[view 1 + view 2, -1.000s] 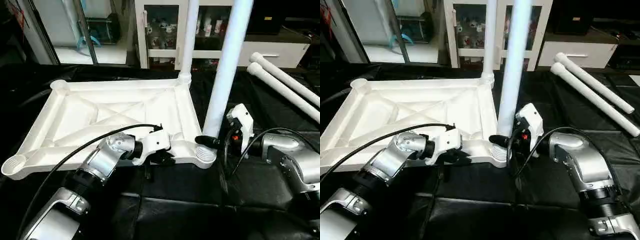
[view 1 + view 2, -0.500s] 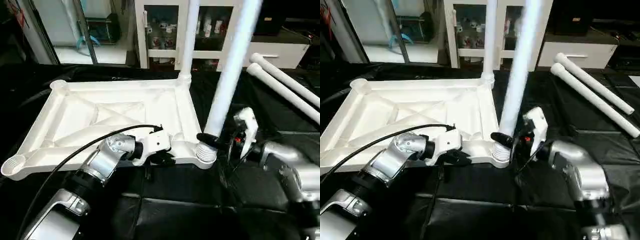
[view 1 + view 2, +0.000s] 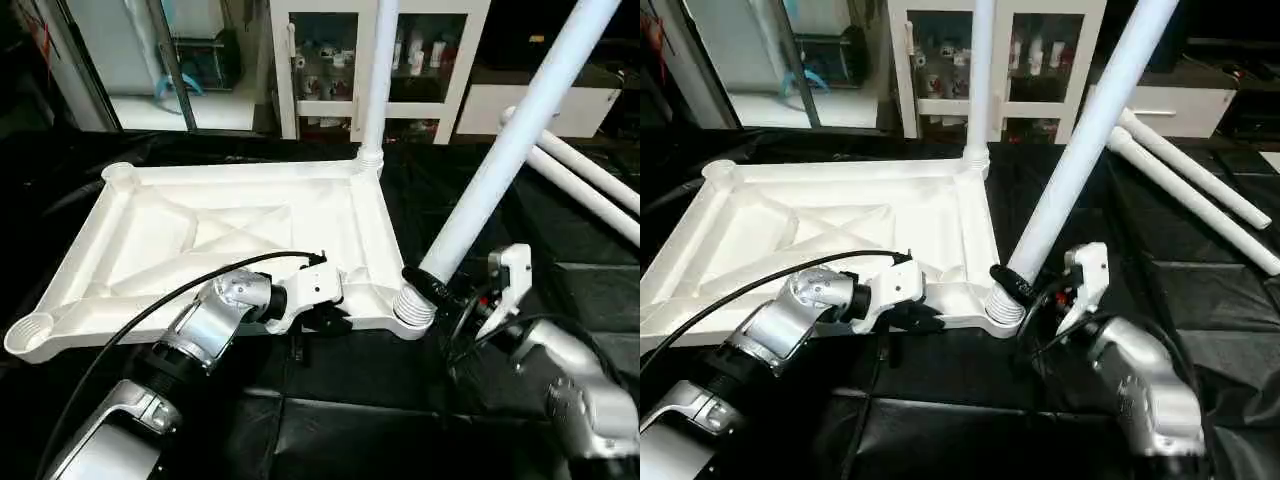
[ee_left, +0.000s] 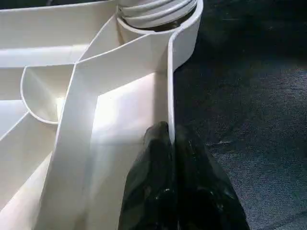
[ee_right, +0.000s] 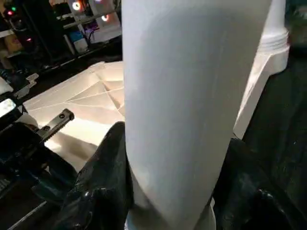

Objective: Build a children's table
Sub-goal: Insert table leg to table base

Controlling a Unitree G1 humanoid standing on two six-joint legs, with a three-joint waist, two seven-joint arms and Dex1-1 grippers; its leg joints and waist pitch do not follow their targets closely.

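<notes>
The white tabletop (image 3: 230,225) lies ribbed side up on the black cover. My left gripper (image 3: 325,318) is shut on its near rim, and the left wrist view shows the black fingertips (image 4: 160,139) pinching that thin wall. One white leg (image 3: 378,70) stands upright in the far right corner socket. A second leg (image 3: 510,150) has its threaded foot at the near right socket (image 3: 412,308) and leans steeply to the right. My right gripper (image 3: 432,285) is shut around that leg just above the socket, with a black finger (image 5: 103,182) on each side.
Two more white legs (image 3: 590,190) lie side by side on the black cover at the right. Empty round sockets sit at the tabletop's near left (image 3: 28,335) and far left (image 3: 118,172) corners. A white cabinet (image 3: 320,60) stands behind the table.
The leg in my right gripper has tipped from nearly upright to leaning far right. My right wrist has rolled with it. The left gripper has kept its hold on the rim.
</notes>
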